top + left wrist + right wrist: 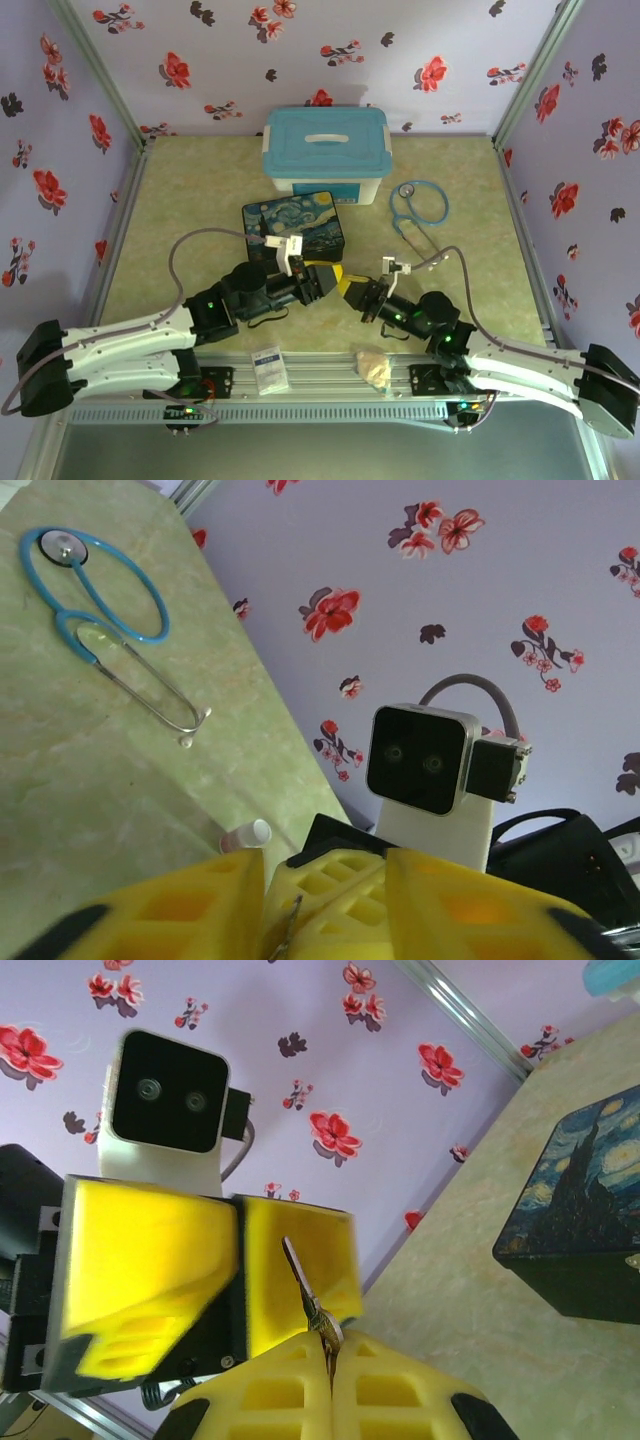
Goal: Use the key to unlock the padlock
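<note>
While the aluminium rail [320, 385] runs along the bottom of the overhead view, a small white printed packet [268, 368] and a crumpled beige lump [375, 368] lie on it between the two arm bases. Just above them, at the centre of the picture, the two yellow-padded pincers meet tip to tip.

The right gripper [332, 1385] is pressed closed on the small thin dark grey metal key [303, 1285]. The key sticks out from its pads, leaning to the upper left across a pad of the left gripper [325, 890]; whether it touches, I cannot tell. The left fingers stand a little apart and hold nothing that I can see.

A small white cylinder [245, 835] stands on the green marbled table [180, 200] just beyond them. The dark starry-night box [293, 228] lies close above the left wrist, so room there is narrow.

Further up, a white tub with blue lid [325, 150] sits just behind the box. A blue stethoscope [420, 205] lies to the right, apart from both. Bare table stays open at both sides, up to the purple floral walls [60, 150].
</note>
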`<act>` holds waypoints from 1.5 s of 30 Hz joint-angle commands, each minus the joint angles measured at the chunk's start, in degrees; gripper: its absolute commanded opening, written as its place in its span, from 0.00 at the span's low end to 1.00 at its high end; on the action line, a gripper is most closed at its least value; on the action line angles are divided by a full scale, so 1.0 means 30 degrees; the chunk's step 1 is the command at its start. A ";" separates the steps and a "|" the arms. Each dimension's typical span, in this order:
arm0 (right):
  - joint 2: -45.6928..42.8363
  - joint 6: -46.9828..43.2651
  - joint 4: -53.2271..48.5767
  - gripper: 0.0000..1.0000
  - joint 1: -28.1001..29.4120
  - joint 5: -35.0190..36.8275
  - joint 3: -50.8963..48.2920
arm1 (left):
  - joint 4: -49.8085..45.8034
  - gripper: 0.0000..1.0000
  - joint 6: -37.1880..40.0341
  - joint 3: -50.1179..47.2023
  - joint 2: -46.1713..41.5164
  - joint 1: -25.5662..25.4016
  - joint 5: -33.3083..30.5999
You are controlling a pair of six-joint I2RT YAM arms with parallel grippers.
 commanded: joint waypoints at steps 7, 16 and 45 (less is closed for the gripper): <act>0.0910 0.0136 0.0894 0.00 -0.0086 -0.0296 0.0775 | -0.0203 0.05 0.0452 0.0193 -0.0183 0.0162 -0.0231; 0.0723 0.0753 0.2639 0.51 -0.0081 0.0931 -0.0035 | 0.2065 0.00 -0.1289 -0.1422 -0.0661 0.0215 -0.1113; 0.3079 0.1316 0.6438 0.29 -0.0097 -0.0267 0.0057 | 0.5755 0.00 -0.2491 -0.2432 -0.0662 0.0280 -0.0730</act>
